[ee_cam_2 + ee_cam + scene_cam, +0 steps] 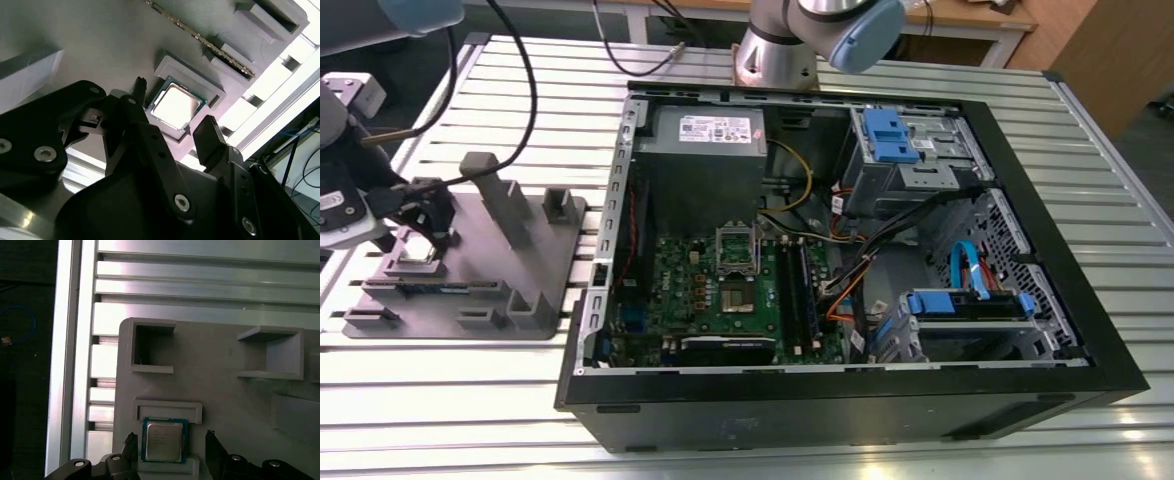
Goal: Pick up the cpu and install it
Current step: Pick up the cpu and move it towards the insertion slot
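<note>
pick-up step in hand; gripper (175, 103) open, fingers either side of cpu (164, 441), apparently not touching; cpu flat in pocket of grey fixture (225, 390), outside computer case (854, 410); grasp calls for even closing on opposite edges

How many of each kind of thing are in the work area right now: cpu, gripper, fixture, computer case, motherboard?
cpu: 1, seated in the fixture
gripper: 1, open, a finger on either side of the cpu
grey fixture: 1
computer case: 1, lying open
green motherboard: 1, inside the case
Total: 5
</note>
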Tool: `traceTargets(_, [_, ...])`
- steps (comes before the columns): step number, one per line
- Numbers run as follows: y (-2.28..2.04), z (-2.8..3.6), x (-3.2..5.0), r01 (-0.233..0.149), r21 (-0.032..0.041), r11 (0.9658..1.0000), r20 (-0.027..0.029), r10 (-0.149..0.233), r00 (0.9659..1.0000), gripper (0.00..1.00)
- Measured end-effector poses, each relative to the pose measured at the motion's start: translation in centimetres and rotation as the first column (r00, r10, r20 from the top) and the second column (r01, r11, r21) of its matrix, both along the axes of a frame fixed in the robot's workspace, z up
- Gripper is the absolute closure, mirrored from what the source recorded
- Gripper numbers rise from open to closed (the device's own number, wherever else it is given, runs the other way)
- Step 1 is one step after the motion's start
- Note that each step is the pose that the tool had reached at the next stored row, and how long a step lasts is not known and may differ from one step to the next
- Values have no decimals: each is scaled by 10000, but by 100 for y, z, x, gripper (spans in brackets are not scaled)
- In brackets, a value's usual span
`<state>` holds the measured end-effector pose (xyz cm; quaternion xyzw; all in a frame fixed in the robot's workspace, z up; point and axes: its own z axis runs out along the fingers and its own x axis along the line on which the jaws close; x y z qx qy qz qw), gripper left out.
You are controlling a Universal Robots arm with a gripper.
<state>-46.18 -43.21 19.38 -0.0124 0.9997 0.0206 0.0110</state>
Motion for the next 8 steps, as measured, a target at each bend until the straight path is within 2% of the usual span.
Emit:
traceTargets(4, [0,-8,0,0,-2,10000,-4,0,10000,35])
traceTargets(8, [1,-44,1,0,2,10000,-5,0,10000,35])
